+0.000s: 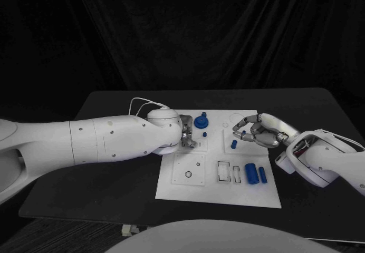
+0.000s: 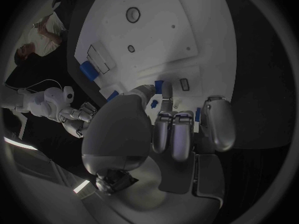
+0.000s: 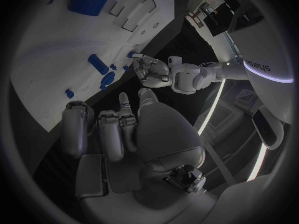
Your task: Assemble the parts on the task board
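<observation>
- The task board (image 1: 217, 192), a white plate, lies in the middle of the black counter (image 1: 114, 184); both arms reach over its far half.
- The left hand (image 1: 185, 132) hovers over the far left part of the board, just beside a blue knob-shaped part (image 1: 201, 122) that stands upright near the far edge. In the left wrist view its fingers (image 2: 171, 134) lie curled close together above the white surface; whether they pinch anything cannot be told.
- The right hand (image 1: 256, 133) hangs over the far right part of the board, its fingers (image 1: 242, 125) arched and apart, with a small blue part seen between them. In the right wrist view its fingers (image 3: 102, 132) bend downward above the board's edge.
- A small blue part (image 1: 234, 143) lies on the board just beneath the right hand.
- Two blue cylindrical parts lie side by side near the right edge, on the near half: a thick one (image 1: 251, 173) and a thinner one (image 1: 262, 175) just beside it.
- Left of these, rectangular recesses (image 1: 224, 170) are cut into the board; further left sits a square raised panel (image 1: 189, 169) with round holes.
- In the right wrist view, several blue parts (image 3: 97, 64) stand near the left hand (image 3: 151, 71).
</observation>
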Motion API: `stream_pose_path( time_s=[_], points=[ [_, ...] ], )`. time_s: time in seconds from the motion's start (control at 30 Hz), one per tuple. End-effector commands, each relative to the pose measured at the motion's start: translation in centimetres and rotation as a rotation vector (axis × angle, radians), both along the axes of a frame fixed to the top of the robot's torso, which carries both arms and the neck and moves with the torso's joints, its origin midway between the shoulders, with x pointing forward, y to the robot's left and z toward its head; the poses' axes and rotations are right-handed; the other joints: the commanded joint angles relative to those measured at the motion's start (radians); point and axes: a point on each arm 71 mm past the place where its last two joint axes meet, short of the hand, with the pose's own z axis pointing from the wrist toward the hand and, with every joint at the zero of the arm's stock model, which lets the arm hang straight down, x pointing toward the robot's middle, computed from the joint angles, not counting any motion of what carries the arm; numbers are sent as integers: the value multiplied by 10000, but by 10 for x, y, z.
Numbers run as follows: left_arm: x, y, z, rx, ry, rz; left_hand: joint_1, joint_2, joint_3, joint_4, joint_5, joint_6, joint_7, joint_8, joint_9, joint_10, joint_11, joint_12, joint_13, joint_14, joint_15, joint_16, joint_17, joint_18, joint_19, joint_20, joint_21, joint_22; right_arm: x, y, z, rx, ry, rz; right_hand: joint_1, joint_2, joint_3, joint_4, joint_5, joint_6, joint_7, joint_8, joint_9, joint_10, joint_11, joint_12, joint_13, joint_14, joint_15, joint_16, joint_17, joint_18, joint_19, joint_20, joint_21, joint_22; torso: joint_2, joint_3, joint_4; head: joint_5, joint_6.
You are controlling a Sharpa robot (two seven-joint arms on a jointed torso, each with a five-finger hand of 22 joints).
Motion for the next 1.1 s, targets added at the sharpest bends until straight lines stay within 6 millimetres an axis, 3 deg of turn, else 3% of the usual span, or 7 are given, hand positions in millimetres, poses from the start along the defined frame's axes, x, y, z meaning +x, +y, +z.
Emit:
stream_pose_path(
  time_s=[0.03, 0.4, 0.53, 0.87, 0.93, 1.0, 1.1],
  points=[
    [-1, -1, -3, -125, 82, -45, -22, -106, 1587, -1467, 21, -82, -1, 79, 104, 959, -18, 43, 2468, 1040, -40, -43, 2581, -10, 456, -40, 64, 1829, -1, 0, -2, -105, 115, -41, 81, 4, 73, -2, 42, 31, 39, -39, -13, 1150, -20, -29, 396, 1041, -45, 25, 2635, 149, -82, 1, -42, 1916, -3, 1, 0, -1, 1],
    [3, 0, -1, -465, -152, -51, -68, -90, 1996, -1664, -193, -164, 42, 178, 296, 963, 14, 47, 2474, 1037, -18, -56, 2572, -8, 449, -23, 43, 1828, 0, 0, -2, -112, 120, -40, 100, -2, 92, -8, 49, 24, 42, -45, -16, 1150, -18, -29, 396, 1041, -43, 25, 2635, 160, -108, 1, -83, 1901, 3, -1, 1, -6, 1],
    [3, 0, -1, -561, -175, -140, -119, -16, 2182, -1745, -543, -267, 72, 211, 404, 943, 43, 3, 2443, 1032, 8, -77, 2556, 0, 426, 0, -15, 1817, 0, 0, -2, -113, 122, -35, 100, -2, 92, -8, 49, 24, 42, -45, -16, 1150, -18, -29, 396, 1041, -43, 25, 2635, 160, -108, 1, -83, 1901, 2, 2, -4, 6, 1],
    [3, 0, -3, -599, 202, -326, -164, 85, 2307, -1822, -1007, -413, 111, 228, 514, 903, 87, -78, 2387, 1016, 54, -140, 2511, 14, 381, 40, -109, 1799, 0, -1, -2, -116, 128, -28, 135, -9, 128, -18, 57, 15, 46, -55, -21, 1150, -15, -29, 396, 1041, -41, 25, 2635, 167, -126, 3, -111, 1891, -4, 2, 3, -12, 1],
    [2, 1, -4, -542, 340, -396, -157, 127, 2316, -1838, -1178, -450, 125, 225, 534, 892, 102, -99, 2372, 1012, 69, -151, 2504, 17, 365, 55, -133, 1795, 0, -1, -2, -115, 128, -25, 135, -9, 128, -18, 57, 15, 46, -55, -21, 1150, -15, -29, 396, 1041, -41, 25, 2635, 167, -126, 3, -111, 1891, -6, 2, 3, -12, 1],
    [2, 1, -4, -475, 459, -466, -114, 201, 2319, -1858, -1563, -511, 145, 200, 546, 891, 122, -100, 2374, 1015, 89, -137, 2515, 17, 349, 73, -135, 1796, 0, -1, -2, -115, 127, -23, 135, -9, 128, -18, 57, 15, 46, -55, -21, 1150, -15, -29, 396, 1041, -41, 25, 2635, 167, -126, 3, -111, 1891, -5, 0, 2, -4, 1],
    [3, 2, -2, -349, 653, -578, -110, 224, 2311, -1852, -1628, -534, 152, 189, 548, 878, 132, -125, 2356, 1009, 97, -156, 2501, 22, 339, 80, -163, 1790, 0, -1, -2, -114, 124, -23, 151, -11, 144, -24, 59, 13, 48, -57, -22, 1150, -14, -29, 396, 1041, -40, 25, 2635, 170, -133, 3, -123, 1887, 1, 0, 3, -16, 1]
  ],
)
